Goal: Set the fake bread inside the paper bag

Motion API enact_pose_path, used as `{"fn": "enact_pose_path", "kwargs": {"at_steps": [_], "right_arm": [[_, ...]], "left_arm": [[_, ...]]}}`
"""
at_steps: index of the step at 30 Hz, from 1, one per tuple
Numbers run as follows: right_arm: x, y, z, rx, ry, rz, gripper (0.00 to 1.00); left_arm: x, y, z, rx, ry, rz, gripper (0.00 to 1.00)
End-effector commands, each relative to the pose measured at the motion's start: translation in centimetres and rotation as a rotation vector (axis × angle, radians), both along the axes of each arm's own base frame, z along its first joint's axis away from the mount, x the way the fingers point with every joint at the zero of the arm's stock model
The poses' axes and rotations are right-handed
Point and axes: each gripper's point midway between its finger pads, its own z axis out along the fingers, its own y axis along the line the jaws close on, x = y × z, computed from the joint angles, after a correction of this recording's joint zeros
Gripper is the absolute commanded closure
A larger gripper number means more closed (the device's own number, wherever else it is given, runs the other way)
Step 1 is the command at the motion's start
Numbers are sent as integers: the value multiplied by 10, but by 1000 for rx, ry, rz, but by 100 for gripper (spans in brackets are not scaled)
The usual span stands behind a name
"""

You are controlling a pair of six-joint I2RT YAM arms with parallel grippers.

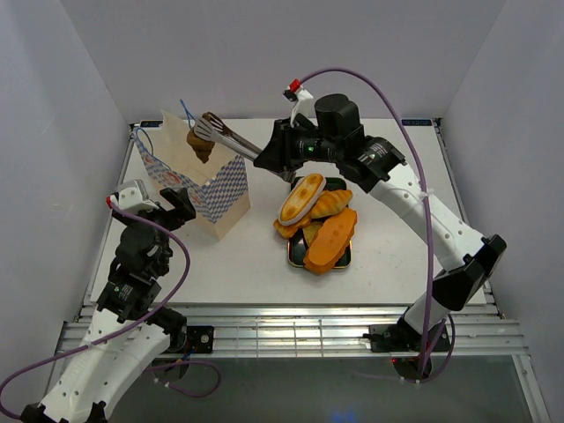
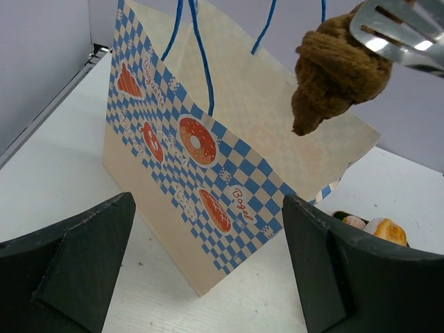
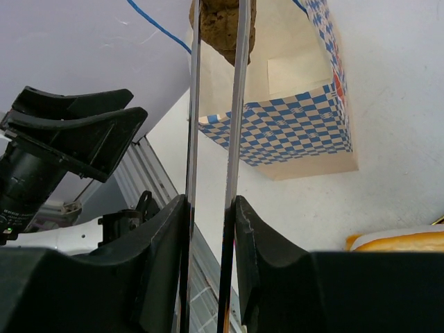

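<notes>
The checked paper bag [image 1: 201, 181] stands open at the table's left; it also shows in the left wrist view [image 2: 208, 187] and the right wrist view [image 3: 291, 118]. My right gripper [image 1: 275, 157] is shut on silver tongs [image 1: 231, 137], seen as two blades between its fingers [image 3: 211, 229]. The tongs pinch a dark brown bread [image 1: 200, 144] above the bag's mouth, also visible in the left wrist view [image 2: 336, 69] and the right wrist view [image 3: 220, 24]. My left gripper [image 1: 172, 204] is open and empty just in front of the bag [image 2: 208, 277].
A black tray [image 1: 344, 256] right of the bag holds several golden-orange breads: a long loaf [image 1: 331, 240], an oval cream-edged bun [image 1: 301, 196] and a croissant [image 1: 328, 204]. White walls close in the table on three sides.
</notes>
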Motion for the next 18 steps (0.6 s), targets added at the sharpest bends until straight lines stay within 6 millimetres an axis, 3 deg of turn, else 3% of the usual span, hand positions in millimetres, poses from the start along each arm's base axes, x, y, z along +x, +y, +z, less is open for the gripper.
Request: {"fn": "enact_pose_path", "kwargs": {"at_steps": [1,13,18], "right_arm": [[-1,16,34,110,-60,55,66],[0,17,36,112,-63,49,49],[-1,15,43,120,-74,47,48]], "left_arm": [[-3,-1,7,-8,-12,-10,3],[-2,-2,7,-4,-13,-13,2],[-1,-2,4,2,-3,-7,2]]}}
